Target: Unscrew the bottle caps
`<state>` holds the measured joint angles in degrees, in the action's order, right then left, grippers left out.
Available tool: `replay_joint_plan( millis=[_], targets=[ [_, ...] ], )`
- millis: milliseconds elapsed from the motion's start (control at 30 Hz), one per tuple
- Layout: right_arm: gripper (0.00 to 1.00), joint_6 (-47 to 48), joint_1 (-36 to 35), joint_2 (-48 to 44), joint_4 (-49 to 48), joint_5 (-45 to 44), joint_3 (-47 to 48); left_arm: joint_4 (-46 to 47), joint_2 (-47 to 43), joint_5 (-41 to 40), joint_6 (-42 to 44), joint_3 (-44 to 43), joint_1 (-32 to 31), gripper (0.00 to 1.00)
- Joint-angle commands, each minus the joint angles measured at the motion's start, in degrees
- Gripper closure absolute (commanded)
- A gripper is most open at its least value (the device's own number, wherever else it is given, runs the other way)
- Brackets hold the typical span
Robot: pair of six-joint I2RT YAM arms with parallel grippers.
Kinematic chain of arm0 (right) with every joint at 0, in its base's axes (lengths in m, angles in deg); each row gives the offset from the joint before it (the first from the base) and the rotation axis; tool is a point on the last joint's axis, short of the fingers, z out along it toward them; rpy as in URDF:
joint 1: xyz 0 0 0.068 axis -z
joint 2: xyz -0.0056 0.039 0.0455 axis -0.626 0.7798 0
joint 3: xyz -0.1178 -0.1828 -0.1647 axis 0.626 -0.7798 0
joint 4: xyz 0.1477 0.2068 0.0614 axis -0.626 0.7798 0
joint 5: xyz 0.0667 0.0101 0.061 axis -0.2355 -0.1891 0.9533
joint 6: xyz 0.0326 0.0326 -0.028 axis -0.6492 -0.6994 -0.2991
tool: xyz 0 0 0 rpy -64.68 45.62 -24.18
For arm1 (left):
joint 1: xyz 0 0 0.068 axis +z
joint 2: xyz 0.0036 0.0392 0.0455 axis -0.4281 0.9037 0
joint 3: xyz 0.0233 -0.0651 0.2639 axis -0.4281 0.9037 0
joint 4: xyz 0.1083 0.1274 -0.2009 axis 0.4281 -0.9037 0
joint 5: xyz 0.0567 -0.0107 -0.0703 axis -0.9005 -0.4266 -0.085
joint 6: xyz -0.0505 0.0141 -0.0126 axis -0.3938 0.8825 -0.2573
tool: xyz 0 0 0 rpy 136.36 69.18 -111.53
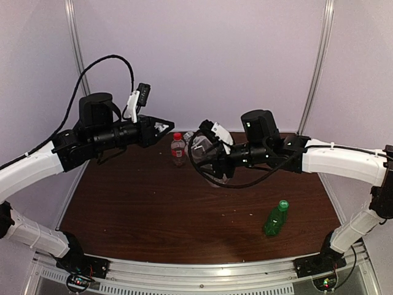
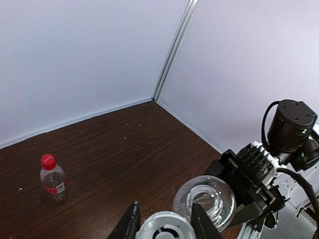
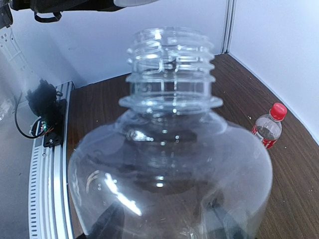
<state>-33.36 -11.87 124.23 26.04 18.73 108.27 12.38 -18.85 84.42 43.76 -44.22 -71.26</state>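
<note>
1 of 3 done: left tool [image 2: 166, 224] clamps white cap [image 2: 164, 230], off the clear bottle [image 3: 169, 164] that right tool [image 3: 165, 226] grips mid-air. Red cap [image 1: 177, 136] far centre and green cap [image 1: 283, 203] near right are both on, 2 left.

Top view high from near side, wrist views close, all three share red-capped bottle [image 1: 178, 149]

left tool [image 2: 167, 224] grips white cap [image 2: 164, 231] just beside the open clear bottle [image 2: 220, 198].
</note>
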Motion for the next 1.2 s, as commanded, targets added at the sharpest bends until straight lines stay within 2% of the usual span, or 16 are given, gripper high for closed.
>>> replay_joint_plan(
  millis=[0, 167, 333, 500, 767, 1167],
  targets=[
    [0.45, -0.39, 0.44, -0.90, -1.42, -3.42, -1.26, -0.99, -1.28, -10.17, 1.84, 3.09, 0.31, 0.79],
    [0.44, -1.47, 1.26, -2.04, -2.79, -3.61, -2.75, 0.97, -0.76, -16.38, 2.58, 11.21, 1.49, 0.77],
    [0.44, -2.59, 2.14, -3.25, -4.17, -3.55, -4.06, 8.50, 0.34, -19.30, 1.72, 21.41, 1.94, 0.74],
    [0.44, -3.20, 2.76, -3.19, -4.54, -3.47, -4.32, 13.93, 3.46, -21.25, 1.92, 27.23, 2.35, 0.73],
    [0.43, -4.15, 3.33, -2.27, -5.33, -3.01, -4.62, 21.42, 10.94, -22.30, 1.96, 33.00, 3.44, 0.72],
    [0.44, -4.62, 4.22, -1.60, -5.66, -2.48, -5.37, 29.34, 20.94, -22.17, 1.62, 36.47, 4.23, 0.70]
  ],
)
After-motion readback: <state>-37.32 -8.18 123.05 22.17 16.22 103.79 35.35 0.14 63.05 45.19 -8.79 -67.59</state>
